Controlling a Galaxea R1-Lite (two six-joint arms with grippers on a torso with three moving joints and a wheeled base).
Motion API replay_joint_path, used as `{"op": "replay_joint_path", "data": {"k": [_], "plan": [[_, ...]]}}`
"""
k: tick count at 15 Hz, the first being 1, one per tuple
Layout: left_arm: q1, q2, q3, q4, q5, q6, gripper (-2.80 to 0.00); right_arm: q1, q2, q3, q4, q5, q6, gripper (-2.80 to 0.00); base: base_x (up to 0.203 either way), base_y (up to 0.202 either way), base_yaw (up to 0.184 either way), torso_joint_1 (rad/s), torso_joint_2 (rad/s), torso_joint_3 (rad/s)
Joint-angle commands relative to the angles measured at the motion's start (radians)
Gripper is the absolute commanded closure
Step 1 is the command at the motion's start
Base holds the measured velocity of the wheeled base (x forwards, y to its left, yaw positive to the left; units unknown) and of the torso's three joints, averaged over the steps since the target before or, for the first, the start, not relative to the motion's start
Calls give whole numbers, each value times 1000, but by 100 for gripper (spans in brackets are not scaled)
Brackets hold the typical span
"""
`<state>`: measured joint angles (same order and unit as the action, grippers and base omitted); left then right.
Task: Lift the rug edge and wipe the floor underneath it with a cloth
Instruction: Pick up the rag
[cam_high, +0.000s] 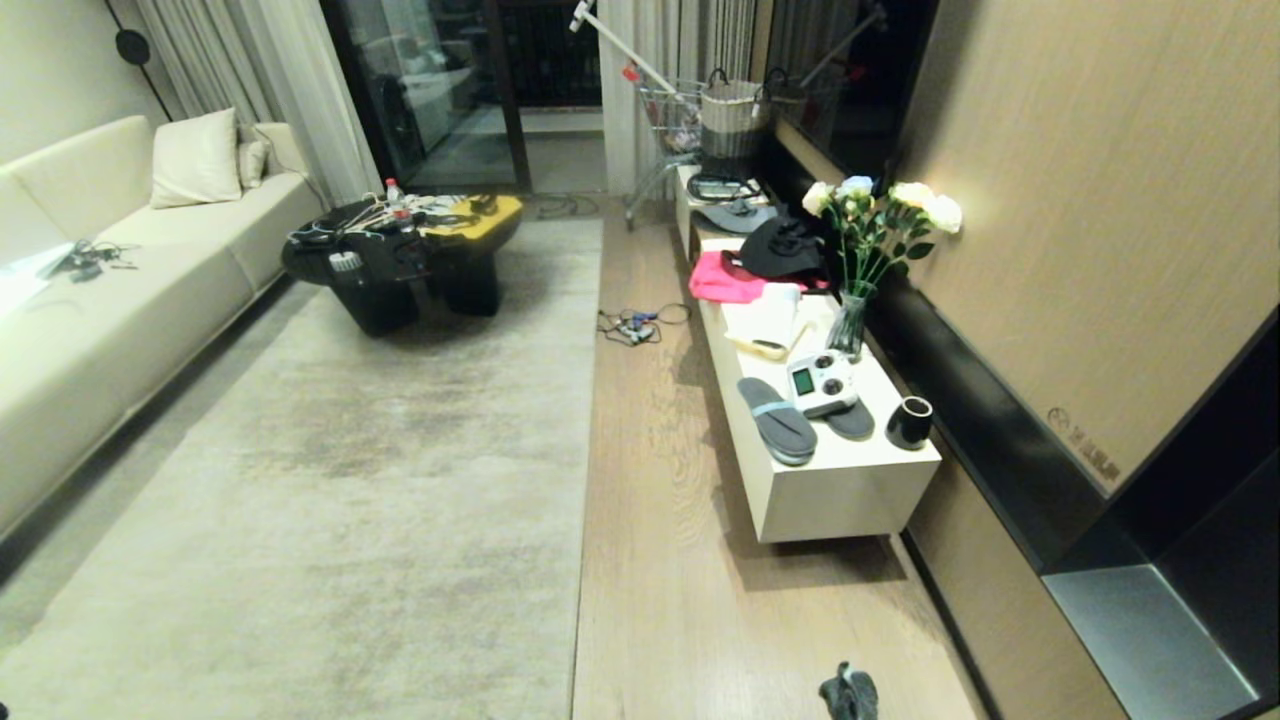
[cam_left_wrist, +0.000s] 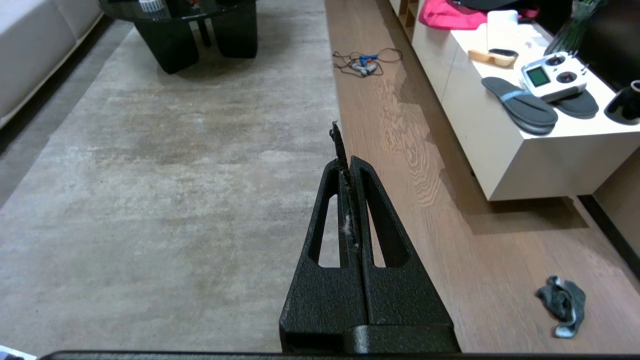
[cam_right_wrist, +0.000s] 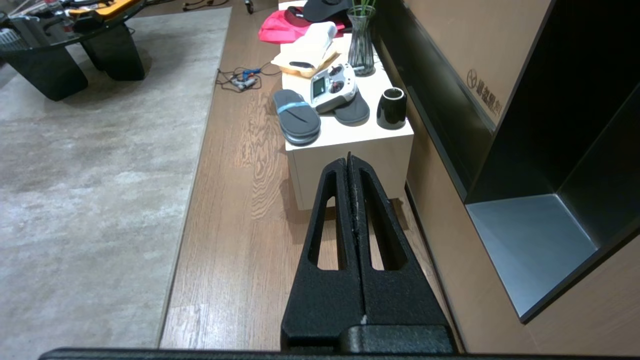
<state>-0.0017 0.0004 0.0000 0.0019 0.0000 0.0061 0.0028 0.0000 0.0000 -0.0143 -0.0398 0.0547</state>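
One cloth (cam_left_wrist: 562, 305) lies crumpled on the floor (cam_high: 650, 560), apart from the flat rug edge (cam_high: 583, 480). Two pincers, left pincer (cam_left_wrist: 345, 160) and right pincer (cam_right_wrist: 349, 161), both pressed together, holding nothing, aloft

Left gripper (cam_left_wrist: 348, 160): matte black, coarse pebbled texture. Two long tapering fingers (cam_left_wrist: 372, 210), each a triangular frame with a long slot-shaped cutout near the inner edge. Wider solid black block at the base, with a darker rounded mount piece below it. A thin black worn strip of pad sticks out past the tips. White lint specks along the seam between the fingers.

Right gripper (cam_right_wrist: 348, 160): same build, matte black pebbled plastic, two triangular fingers (cam_right_wrist: 375, 210) with slot cutouts, solid base block. Faint pale dust along the centre seam, one small white speck at its base end. No cables, screws or markings visible on either.
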Motion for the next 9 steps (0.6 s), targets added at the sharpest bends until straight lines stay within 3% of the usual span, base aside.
{"op": "replay_joint_path", "data": {"k": [1,9], "plan": [[0,0,0,0,0,0,0,0,2,0,0,0,-3,0,0,0,0,-135,381,228],[0,0,0,0,0,0,0,0,2,0,0,0,1,0,0,0,0,-181,513,331]]}}
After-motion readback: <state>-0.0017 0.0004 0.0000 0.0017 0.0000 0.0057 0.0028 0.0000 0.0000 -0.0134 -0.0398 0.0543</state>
